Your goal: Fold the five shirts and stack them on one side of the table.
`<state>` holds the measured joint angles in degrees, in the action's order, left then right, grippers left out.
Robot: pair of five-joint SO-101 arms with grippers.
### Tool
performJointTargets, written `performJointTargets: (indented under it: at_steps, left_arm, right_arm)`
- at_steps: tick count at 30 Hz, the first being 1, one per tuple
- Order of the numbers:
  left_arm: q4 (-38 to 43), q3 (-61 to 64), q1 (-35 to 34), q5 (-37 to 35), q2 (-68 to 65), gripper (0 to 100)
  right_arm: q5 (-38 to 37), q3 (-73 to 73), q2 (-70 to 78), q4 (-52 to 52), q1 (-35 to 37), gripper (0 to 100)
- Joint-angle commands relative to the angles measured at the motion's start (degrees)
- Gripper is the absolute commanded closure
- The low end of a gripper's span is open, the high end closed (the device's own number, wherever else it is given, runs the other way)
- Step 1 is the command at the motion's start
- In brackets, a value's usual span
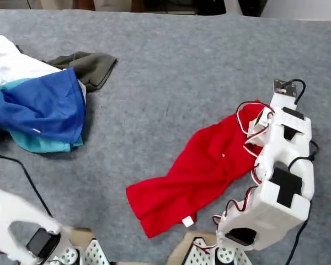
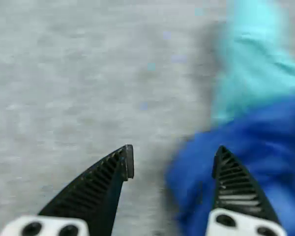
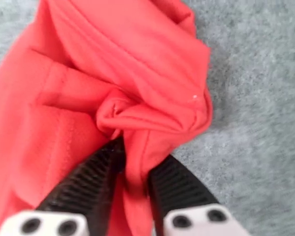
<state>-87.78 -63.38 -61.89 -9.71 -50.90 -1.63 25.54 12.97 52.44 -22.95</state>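
Note:
A crumpled red shirt (image 1: pixel 198 171) lies stretched across the grey table, right of centre. My right gripper (image 3: pixel 133 162) is shut on a bunched fold of the red shirt (image 3: pixel 113 83) at its far right end, under the white right arm (image 1: pixel 281 165). At the far left lies a pile: a blue shirt (image 1: pixel 41 105) on top of a teal shirt (image 1: pixel 38 144), with a white shirt (image 1: pixel 11 61) and an olive shirt (image 1: pixel 88 66) behind. My left gripper (image 2: pixel 174 160) stands open over the table, one finger above the blue shirt (image 2: pixel 250 147), the teal shirt (image 2: pixel 255 64) beyond.
The grey felt table (image 1: pixel 182 66) stretches bare across the middle and back. A black cable (image 1: pixel 22 171) runs along the front left. The left arm's white body (image 1: pixel 16 221) sits at the front left corner.

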Motion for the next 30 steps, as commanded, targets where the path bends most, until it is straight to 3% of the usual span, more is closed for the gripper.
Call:
performJointTargets:
  at_steps: [1,6,10,19,24,30]
  left_arm:
    - [1.0,6.3,-1.6,4.9,-1.1,73]
    - [5.3,12.4,-2.1,13.4,-7.8,85]
    - [2.8,12.9,-4.0,25.3,-15.0,99]
    - [-9.2,9.6,-11.4,46.9,-20.3,98]
    - [-10.8,2.9,-9.8,46.2,-19.9,98]
    - [-13.0,-16.9,-1.6,32.1,-19.8,96]
  right_arm:
    - [-0.4,0.4,-0.4,-0.5,1.9,87.6]
    - [-0.5,0.0,-1.3,1.4,1.9,85.5]
    - [-0.6,-1.8,-6.5,5.8,1.0,85.5]
    - [-0.6,-3.3,-21.8,7.4,0.9,85.0]
    - [-0.6,-3.3,-28.8,7.4,0.9,85.0]
    - [-0.5,-3.0,-32.8,9.6,1.0,85.0]
